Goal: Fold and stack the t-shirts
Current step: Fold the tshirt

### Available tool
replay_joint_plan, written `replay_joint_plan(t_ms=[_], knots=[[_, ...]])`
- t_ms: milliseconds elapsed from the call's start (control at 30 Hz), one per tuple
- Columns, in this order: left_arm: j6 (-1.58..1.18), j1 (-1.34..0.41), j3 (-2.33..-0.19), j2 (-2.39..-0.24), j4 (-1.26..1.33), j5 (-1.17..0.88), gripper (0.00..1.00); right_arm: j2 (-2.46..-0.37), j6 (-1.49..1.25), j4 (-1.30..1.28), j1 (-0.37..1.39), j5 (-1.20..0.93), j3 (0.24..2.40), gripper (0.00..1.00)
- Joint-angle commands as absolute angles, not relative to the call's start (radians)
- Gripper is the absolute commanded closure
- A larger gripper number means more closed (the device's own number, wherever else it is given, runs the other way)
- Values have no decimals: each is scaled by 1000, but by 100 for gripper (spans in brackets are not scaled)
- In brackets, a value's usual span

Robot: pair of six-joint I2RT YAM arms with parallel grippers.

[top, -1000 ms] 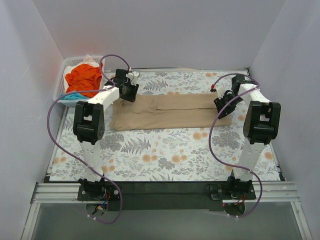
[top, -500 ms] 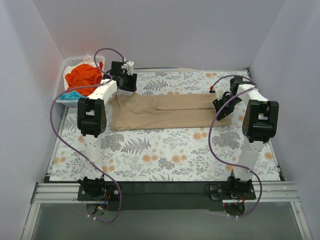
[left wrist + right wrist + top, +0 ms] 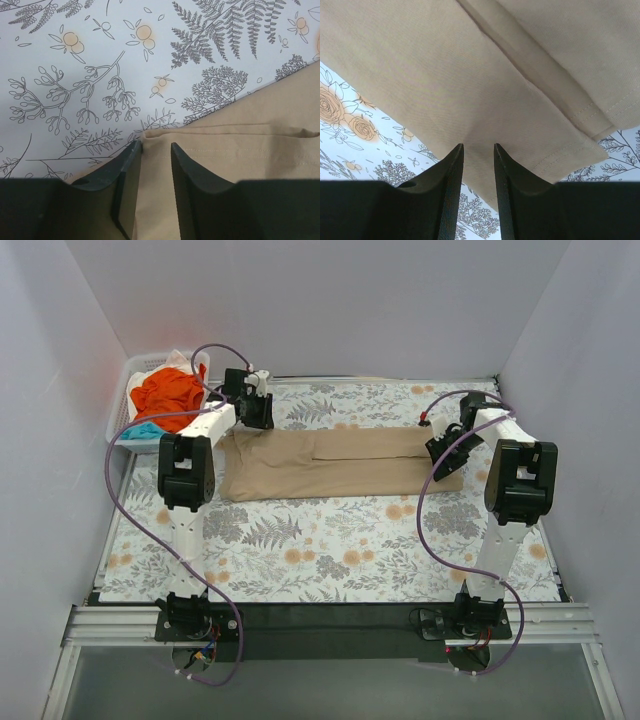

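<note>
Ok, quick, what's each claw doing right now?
Left gripper: narrow gap over the tan t-shirt corner; grip cannot be told.
Right gripper: narrow gap on the same shirt's edge; grip cannot be told.

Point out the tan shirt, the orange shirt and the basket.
tan shirt (image 3: 330, 465), top external view, middle of the folded cloth.
orange shirt (image 3: 166, 394), top external view, centre of the bundle.
basket (image 3: 118, 403), top external view, its left wall.
</note>
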State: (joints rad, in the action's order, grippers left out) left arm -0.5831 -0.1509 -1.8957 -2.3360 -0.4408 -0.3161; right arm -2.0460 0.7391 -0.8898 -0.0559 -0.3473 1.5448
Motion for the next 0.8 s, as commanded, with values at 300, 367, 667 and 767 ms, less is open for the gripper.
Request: replay_joint_plan(t_ms=[300, 367, 667, 767], knots=[[-603, -118, -1982, -2375, -451, -353, 73, -2029, 746, -900, -54, -351, 1571, 68], [-609, -114, -1993, -2381, -456, -371, 74, -2028, 746, -899, -54, -350, 1572, 68], [-652, -92, -2014, -2399, -465, -486, 73, -2026, 747, -900, -54, -342, 1572, 68], [-653, -91, -2013, -2399, -465, -503, 75, -2028, 746, -900, -54, -345, 1574, 68]])
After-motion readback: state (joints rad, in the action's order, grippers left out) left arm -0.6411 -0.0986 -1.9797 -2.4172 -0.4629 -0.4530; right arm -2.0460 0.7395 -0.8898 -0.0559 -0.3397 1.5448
